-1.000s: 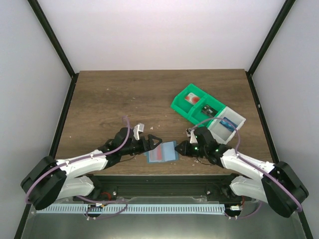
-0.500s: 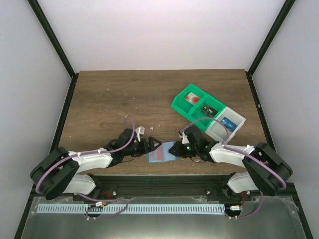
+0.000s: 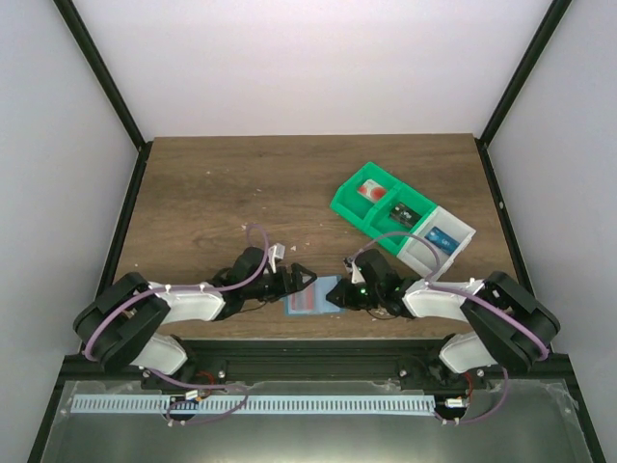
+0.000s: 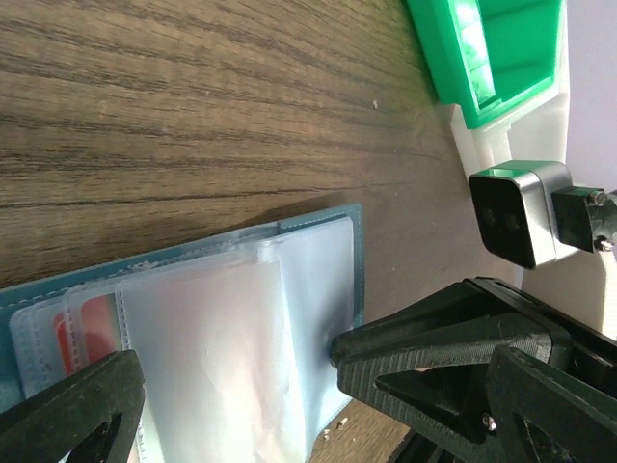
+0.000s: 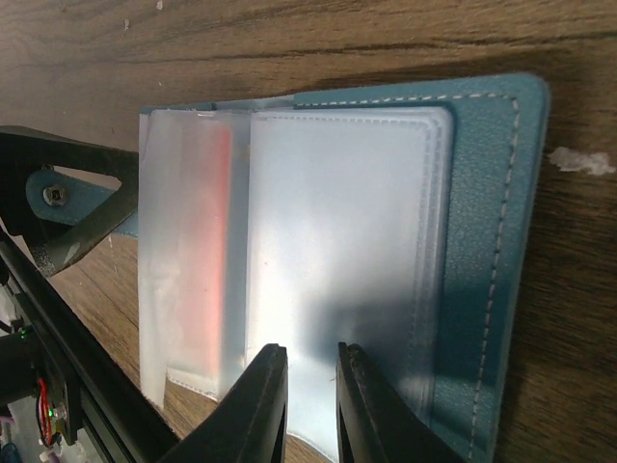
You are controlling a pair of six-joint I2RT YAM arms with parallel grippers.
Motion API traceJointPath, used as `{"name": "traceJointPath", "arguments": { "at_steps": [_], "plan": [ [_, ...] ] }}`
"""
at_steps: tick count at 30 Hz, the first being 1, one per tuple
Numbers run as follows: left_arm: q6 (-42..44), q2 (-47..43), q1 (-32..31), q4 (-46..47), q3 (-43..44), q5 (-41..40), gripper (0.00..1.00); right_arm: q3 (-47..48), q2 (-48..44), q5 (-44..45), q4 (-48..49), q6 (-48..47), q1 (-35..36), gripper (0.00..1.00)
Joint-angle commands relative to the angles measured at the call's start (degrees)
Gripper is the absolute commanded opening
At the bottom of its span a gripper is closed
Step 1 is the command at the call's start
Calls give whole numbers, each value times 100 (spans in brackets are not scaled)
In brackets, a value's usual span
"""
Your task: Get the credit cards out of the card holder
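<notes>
Dark wood grain runs across the bench (image 3: 193,193), with white walls on three sides and the green-and-white compartment bins (image 3: 386,207) toward the right edge. The card holder (image 3: 310,297) lies open and flat at the middle of the near edge, between my two arms.

Over the last second both arms have folded in low and close. My right end effector (image 3: 339,294) has slid in from the right and now covers the holder's right half. My left end effector (image 3: 301,280) has edged onto the left half from the other side. The holder itself has barely shifted.

My left fingers are spread wide, one tip over the holder's left part and the other just past its right border, so they straddle the clear sleeves without gripping anything. My right fingers are drawn nearly together with only a slit between them. They sit over the near edge of the pale sleeve stack. Whether they pinch a sleeve or merely rest above it, I cannot tell.

A credit card (image 5: 214,231) shows as a red blur through the frosted plastic in the left pocket, so it is not out yet. I see no card loose on the bench.

I judge that the approach is done and the work on the pockets is only beginning. The right arm looks placed to pin the cover while the left arm works at the sleeves. Those sleeves are thin and floppy, so the whole holder may lift or slide if the cover is not held down.
</notes>
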Motion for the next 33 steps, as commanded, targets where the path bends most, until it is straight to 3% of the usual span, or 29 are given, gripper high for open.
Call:
{"name": "traceJointPath", "arguments": {
  "at_steps": [1, 24, 33],
  "plan": [
    [-16, 97, 7, 87, 76, 231, 99, -55, 50, 147, 13, 59, 87, 17],
    [-744, 44, -357, 1075, 175, 759, 98, -102, -82, 348, 14, 87, 126, 17],
    [191, -510, -287, -1295, 608, -269, 100, -145, -291, 398, -57, 84, 135, 17]
  ]
}}
